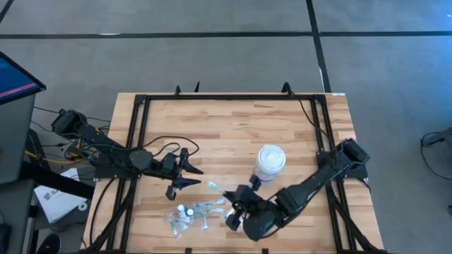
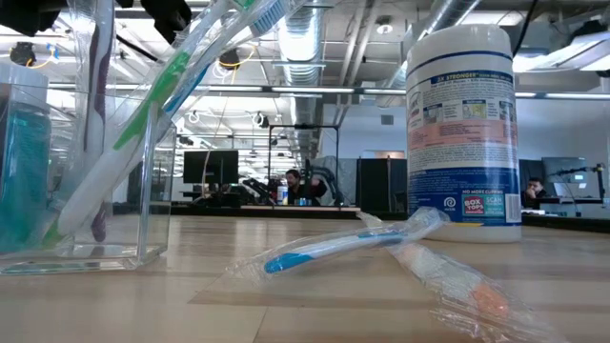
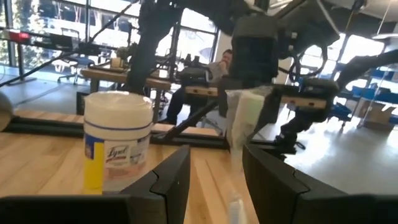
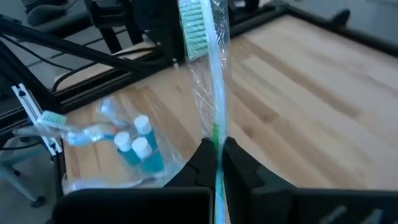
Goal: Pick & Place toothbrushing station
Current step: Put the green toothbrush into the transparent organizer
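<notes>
On the wooden table we see the two arms meeting near the front edge. The white wipes canister stands a little behind the right gripper. The right gripper is pressed together on a wrapped green toothbrush (the bristle head is at the far end). The brush's long axis runs out from the fingertips toward the left arm.

The left gripper stands with its fingers spread and holds nothing. From its own camera, the wrapped brush hangs just in front of the gap between the fingers. We judge that the left gripper is the nearer free one to receive it.

The clear container lies just beside the right gripper, on the side of the left arm. Inside it are three small blue bottles and some more toothbrushes.
</notes>
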Robot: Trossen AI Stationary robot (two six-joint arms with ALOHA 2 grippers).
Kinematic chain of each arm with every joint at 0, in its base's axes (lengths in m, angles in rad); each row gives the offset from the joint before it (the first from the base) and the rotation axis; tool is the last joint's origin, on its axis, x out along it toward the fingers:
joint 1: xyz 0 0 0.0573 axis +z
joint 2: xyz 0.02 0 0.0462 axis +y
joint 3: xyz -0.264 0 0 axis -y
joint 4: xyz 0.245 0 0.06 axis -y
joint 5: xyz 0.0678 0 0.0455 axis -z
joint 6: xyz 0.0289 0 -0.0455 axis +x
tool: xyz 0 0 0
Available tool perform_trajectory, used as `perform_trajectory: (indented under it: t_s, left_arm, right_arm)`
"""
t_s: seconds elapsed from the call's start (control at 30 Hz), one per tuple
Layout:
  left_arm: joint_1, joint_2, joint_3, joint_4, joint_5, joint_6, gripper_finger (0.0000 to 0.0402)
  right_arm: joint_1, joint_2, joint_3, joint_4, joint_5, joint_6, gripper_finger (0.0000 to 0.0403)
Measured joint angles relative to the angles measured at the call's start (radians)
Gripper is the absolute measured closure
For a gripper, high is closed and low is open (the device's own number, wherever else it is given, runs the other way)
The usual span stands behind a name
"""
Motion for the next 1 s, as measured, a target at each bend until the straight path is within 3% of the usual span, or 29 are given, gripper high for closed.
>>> perform_trajectory:
  t_s: [0.6, 1.0]
  left_arm:
    - [-0.050, 0.027, 0.000, 0.100, 0.029, 0.035, 0.0262]
    - [-0.069, 0.027, 0.000, 0.170, 0.023, 0.154, 0.0262]
  right_arm:
    - [-0.096, 0.000, 0.000, 0.335, -0.091, -0.464, 0.0403]
    - [-0.111, 0.000, 0.000, 0.372, -0.097, -0.551, 0.0403]
